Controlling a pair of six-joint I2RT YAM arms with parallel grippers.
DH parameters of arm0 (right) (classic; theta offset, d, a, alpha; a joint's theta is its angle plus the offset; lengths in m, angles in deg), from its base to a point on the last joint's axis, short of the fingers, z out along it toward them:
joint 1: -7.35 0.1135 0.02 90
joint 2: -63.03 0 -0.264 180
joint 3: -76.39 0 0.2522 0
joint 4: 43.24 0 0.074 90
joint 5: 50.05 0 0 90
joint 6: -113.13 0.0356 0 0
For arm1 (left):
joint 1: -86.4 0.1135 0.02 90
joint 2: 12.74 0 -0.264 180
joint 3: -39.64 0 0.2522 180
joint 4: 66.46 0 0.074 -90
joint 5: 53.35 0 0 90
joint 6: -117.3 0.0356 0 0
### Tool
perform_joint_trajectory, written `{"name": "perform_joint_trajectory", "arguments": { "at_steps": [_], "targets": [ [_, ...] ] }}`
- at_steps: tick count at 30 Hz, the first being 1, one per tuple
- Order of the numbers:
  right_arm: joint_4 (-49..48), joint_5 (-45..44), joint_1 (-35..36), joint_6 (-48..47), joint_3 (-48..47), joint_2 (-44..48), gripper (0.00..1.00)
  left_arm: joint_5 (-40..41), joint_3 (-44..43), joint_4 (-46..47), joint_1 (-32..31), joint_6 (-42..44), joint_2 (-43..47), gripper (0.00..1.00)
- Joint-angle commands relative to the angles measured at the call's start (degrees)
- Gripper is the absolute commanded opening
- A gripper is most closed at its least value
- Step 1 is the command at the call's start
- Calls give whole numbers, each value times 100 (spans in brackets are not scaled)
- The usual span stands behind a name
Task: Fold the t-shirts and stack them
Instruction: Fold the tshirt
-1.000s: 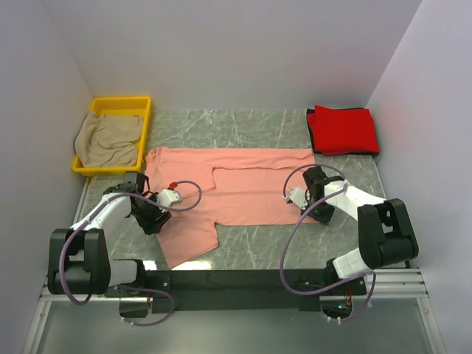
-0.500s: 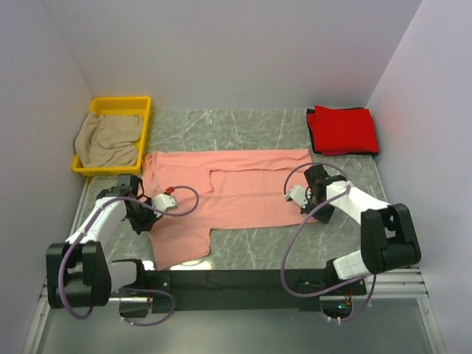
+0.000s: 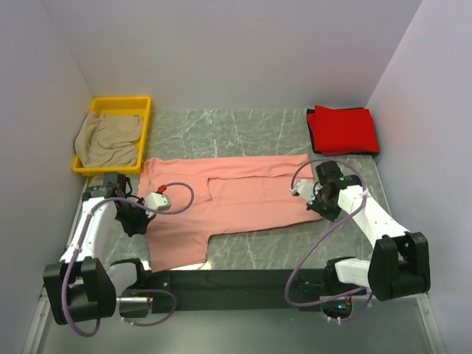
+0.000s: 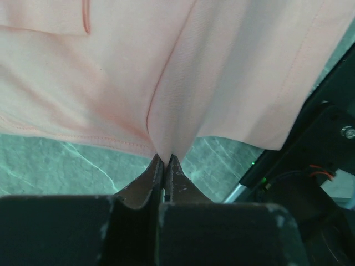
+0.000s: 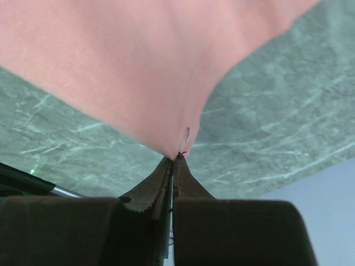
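Observation:
The salmon-pink t-shirt (image 3: 236, 195) lies stretched across the middle of the marble table, one sleeve hanging toward the near edge. My left gripper (image 3: 139, 219) is shut on its left edge; the left wrist view shows the cloth (image 4: 183, 83) pinched between the closed fingertips (image 4: 165, 158). My right gripper (image 3: 318, 198) is shut on the shirt's right edge, the fabric (image 5: 138, 72) rising off the table from my closed tips (image 5: 176, 157). A folded bright red t-shirt (image 3: 343, 130) lies at the back right. A beige-tan t-shirt (image 3: 110, 139) sits crumpled in the yellow bin.
The yellow plastic bin (image 3: 147, 110) stands at the back left against the wall. White walls enclose the table on three sides. The black base rail (image 3: 243, 280) runs along the near edge between the arm bases.
My left gripper closed on the shirt's left edge and drew leftward. My right arm moved up. The pink shirt is pulled tauter.

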Motion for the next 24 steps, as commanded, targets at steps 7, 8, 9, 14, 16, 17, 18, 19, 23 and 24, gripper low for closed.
{"name": "perform_joint_trajectory", "arguments": {
  "at_steps": [7,8,9,14,16,17,18,19,23,24],
  "targets": [
    [162,132,-383,-195,-1168,-758,0,-654,-1448,-536,330,1,-1199,1],
    [171,149,-383,-195,-1369,-855,0,-732,-1554,-527,331,-86,-1444,1],
    [188,175,-383,-186,-1476,-943,0,-759,-1763,-492,331,-140,-1568,1],
    [153,149,-392,-195,-2187,-1611,0,-830,-2283,-167,339,-631,-2271,1],
    [162,149,-392,-195,-2407,-1935,0,-821,-2556,-44,339,-746,-2465,1],
    [154,132,-392,-195,-2582,-2041,0,-830,-2652,-26,331,-842,-2675,1],
    [136,123,-400,-195,-2671,-2251,0,-847,-2845,-17,339,-887,-2790,1],
    [92,114,-392,-204,-2750,-2366,0,-839,-2925,9,339,-948,-2913,1],
    [83,88,-400,-160,-3347,-2982,0,-847,-3259,228,331,-1238,-3432,1],
    [83,88,-392,-151,-3436,-3200,0,-847,-3364,246,331,-1273,-3520,1]
  ]
}}
